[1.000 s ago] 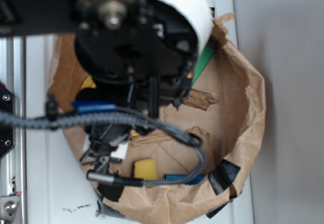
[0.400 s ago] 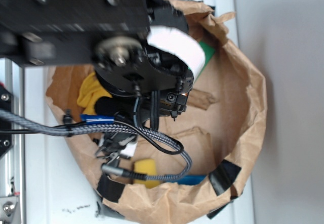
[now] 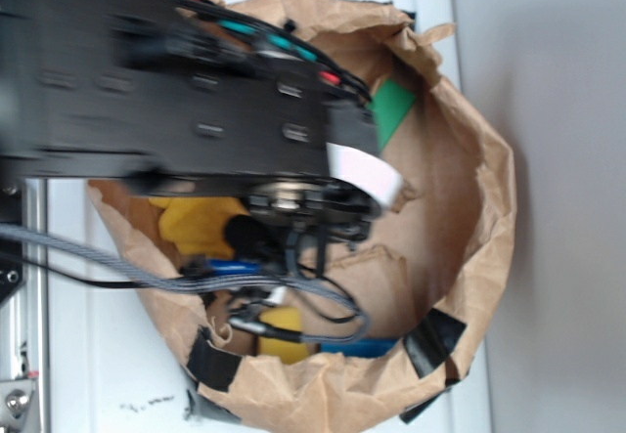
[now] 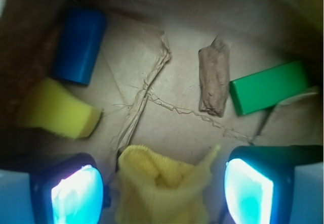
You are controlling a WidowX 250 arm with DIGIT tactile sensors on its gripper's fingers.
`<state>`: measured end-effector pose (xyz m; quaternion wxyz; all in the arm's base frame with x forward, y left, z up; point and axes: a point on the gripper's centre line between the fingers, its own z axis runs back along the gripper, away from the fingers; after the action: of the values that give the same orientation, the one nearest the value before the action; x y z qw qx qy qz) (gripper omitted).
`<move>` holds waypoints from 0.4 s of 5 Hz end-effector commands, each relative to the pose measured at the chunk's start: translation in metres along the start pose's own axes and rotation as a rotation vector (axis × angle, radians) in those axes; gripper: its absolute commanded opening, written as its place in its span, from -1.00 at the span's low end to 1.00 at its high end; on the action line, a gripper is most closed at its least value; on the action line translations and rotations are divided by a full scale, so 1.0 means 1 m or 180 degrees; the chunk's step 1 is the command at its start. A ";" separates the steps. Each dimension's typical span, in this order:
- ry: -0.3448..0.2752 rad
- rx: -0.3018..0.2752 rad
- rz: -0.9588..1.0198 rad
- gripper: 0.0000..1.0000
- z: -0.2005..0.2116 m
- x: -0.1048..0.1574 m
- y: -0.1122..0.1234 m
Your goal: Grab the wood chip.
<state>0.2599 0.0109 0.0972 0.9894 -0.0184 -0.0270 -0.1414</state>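
Arm (image 3: pixel 176 101) swung lower across bag since earlier; gripper (image 4: pixel 162 183) spread, empty; wood chip (image 4: pixel 213 81) ahead-right, long axis running away.

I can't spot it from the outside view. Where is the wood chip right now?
In the wrist view the wood chip lies on the brown paper, upper right of centre, just left of the green block.
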 end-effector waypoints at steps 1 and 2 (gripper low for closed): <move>-0.0118 -0.0091 -0.0120 1.00 -0.005 0.044 -0.001; -0.0186 -0.0134 -0.0213 1.00 -0.020 0.055 0.002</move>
<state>0.3035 0.0049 0.0635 0.9857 -0.0489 -0.0196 -0.1603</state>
